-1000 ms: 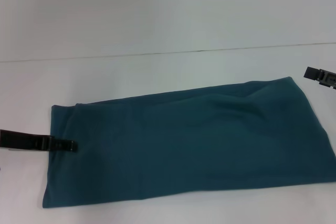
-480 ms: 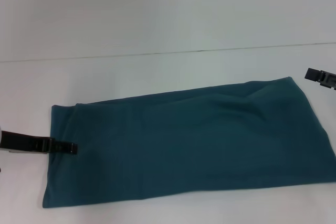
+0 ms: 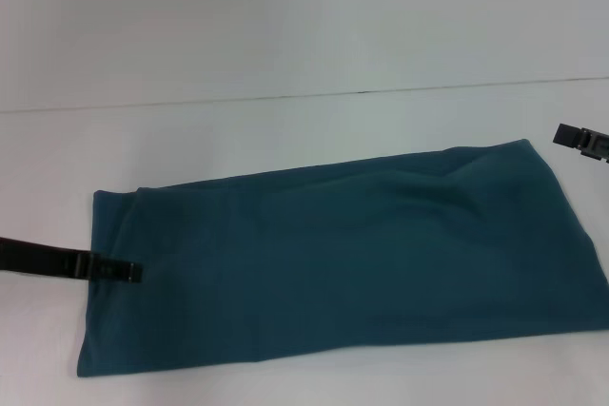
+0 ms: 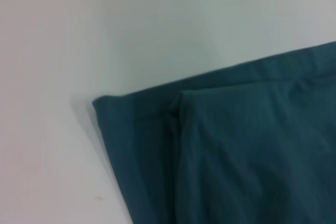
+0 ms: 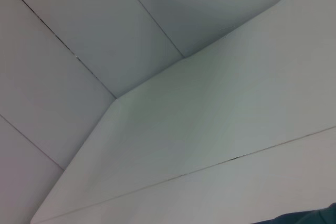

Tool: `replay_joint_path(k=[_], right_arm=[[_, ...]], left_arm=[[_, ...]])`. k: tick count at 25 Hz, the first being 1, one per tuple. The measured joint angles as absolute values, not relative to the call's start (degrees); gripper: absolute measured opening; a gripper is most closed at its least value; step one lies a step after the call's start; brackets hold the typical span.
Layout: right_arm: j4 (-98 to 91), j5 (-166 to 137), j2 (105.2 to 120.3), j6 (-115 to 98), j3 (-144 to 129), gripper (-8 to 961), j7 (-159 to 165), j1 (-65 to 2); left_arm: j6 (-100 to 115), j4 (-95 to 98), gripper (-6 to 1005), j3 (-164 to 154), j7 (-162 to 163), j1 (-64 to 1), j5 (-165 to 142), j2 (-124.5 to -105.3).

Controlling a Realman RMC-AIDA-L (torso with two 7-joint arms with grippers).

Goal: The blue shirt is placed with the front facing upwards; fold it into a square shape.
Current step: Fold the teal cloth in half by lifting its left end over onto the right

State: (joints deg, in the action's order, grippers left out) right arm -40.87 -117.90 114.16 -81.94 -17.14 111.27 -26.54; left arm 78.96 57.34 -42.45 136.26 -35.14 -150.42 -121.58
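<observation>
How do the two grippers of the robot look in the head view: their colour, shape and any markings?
The left gripper is a thin, flat, dark bar, nearly black, with small pale marks near its tip. The right gripper shows only a short black piece at the picture's edge, with a blocky grey part behind it. No cables are visible on either.
</observation>
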Motion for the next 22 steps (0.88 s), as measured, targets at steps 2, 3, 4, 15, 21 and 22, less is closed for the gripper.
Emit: replay_joint_path(k=[2, 3, 4, 15, 21, 22], right_arm=[[-40.87, -117.92, 114.12, -81.94, -17.14, 925, 111.27, -26.56], [-40.87, -117.93, 114.10, -81.94, -17.14, 925, 111.27, -26.61], [-40.87, -117.95, 114.07, -81.94, -17.14, 925, 111.26, -26.66], [-40.87, -117.94, 114.08, -81.91, -17.14, 924, 111.27, -26.65], [-40.87, -117.93, 114.08, -81.91, -17.14, 924, 111.27, -26.62], [-40.87, -117.93, 114.08, -81.91, -17.14, 924, 111.27, -26.59]], left_arm=[[78.94, 57.13, 890, -42.32, 136.23, -35.24, -150.50, -121.34], [78.90, 57.00, 890, -42.28, 136.27, -35.30, -150.60, -121.25], [78.84, 56.99, 890, -42.29, 136.33, -35.31, -150.67, -121.25], [76.84, 55.70, 890, -42.89, 138.54, -35.63, -151.00, -121.50], [75.23, 53.52, 891, -43.06, 139.32, -36.70, -152.37, -121.50], [75.05, 53.42, 891, -43.06, 139.33, -36.74, -152.48, -121.54]])
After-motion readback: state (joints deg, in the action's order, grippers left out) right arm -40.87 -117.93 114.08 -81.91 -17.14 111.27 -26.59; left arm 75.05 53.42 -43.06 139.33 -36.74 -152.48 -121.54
